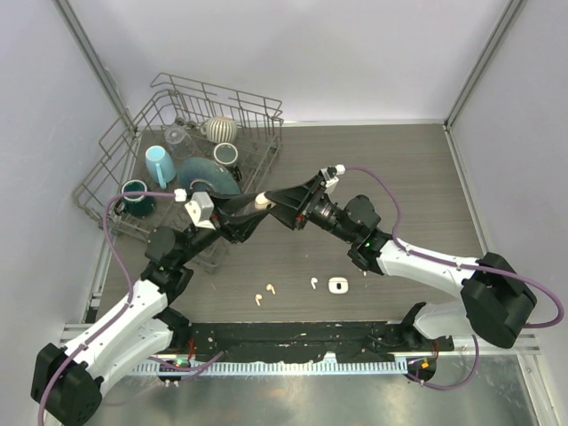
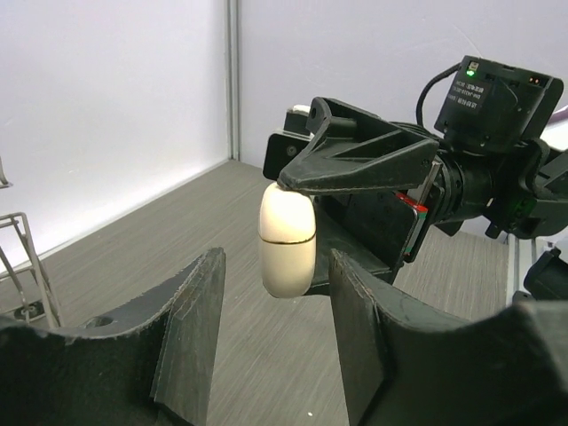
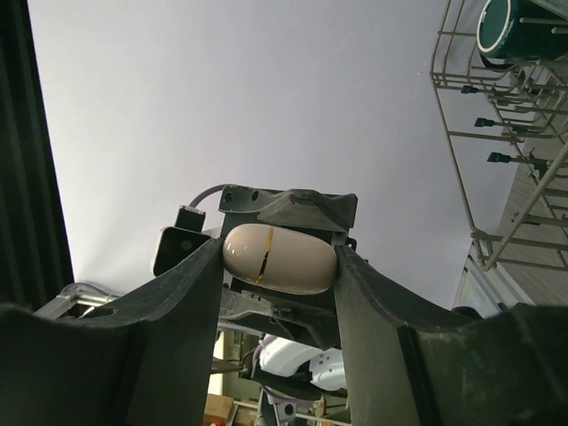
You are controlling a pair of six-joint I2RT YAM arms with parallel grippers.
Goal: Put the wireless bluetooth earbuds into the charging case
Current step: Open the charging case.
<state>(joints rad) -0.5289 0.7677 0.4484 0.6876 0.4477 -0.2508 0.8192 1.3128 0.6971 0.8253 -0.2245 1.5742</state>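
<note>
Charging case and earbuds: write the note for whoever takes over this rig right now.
Right pincer: shut on the charging case, held in the air over the table.
Left pincer: open, straddling the case without touching it.
Earbuds: three loose on the table, toward its near edge.
Done: case lifted; it looks closed, contents unseen.
To do: open the case, pick up the earbuds, seat them.

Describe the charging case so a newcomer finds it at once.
Above the middle of the table, in mid-air, look between the fingers of the right gripper. The charging case is a white egg-shaped capsule with a thin seam, held aloft, unlike the tiny stemmed earbuds lying on the table.
</note>
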